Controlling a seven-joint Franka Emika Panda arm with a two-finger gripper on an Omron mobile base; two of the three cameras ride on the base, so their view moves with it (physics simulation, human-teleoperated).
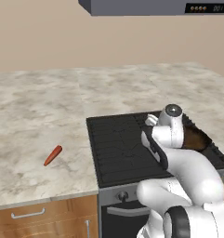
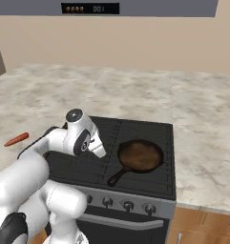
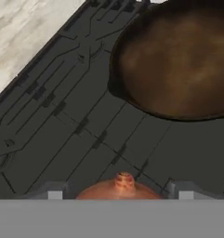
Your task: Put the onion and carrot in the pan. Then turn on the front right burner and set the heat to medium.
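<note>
In the hand view the pale pinkish onion (image 3: 119, 188) sits between my two fingertips (image 3: 52, 193), so my gripper (image 3: 119, 191) is shut on it. It hangs over the black grate, short of the pan (image 3: 178, 60), which lies ahead to the upper right. The dark skillet (image 2: 140, 155) with its reddish-brown inside rests on the cooktop's right side, over the front right burner (image 2: 157, 178), handle pointing to the front left. My hand (image 2: 98, 147) hovers just left of the pan. The orange-red carrot (image 1: 53, 155) lies on the marble counter left of the stove.
The black cooktop (image 1: 115, 144) is set into a marble counter (image 1: 39, 107). A row of knobs (image 2: 128, 205) runs along the stove front. A range hood (image 1: 155, 7) hangs overhead. Wooden drawers (image 1: 29, 216) sit under the counter.
</note>
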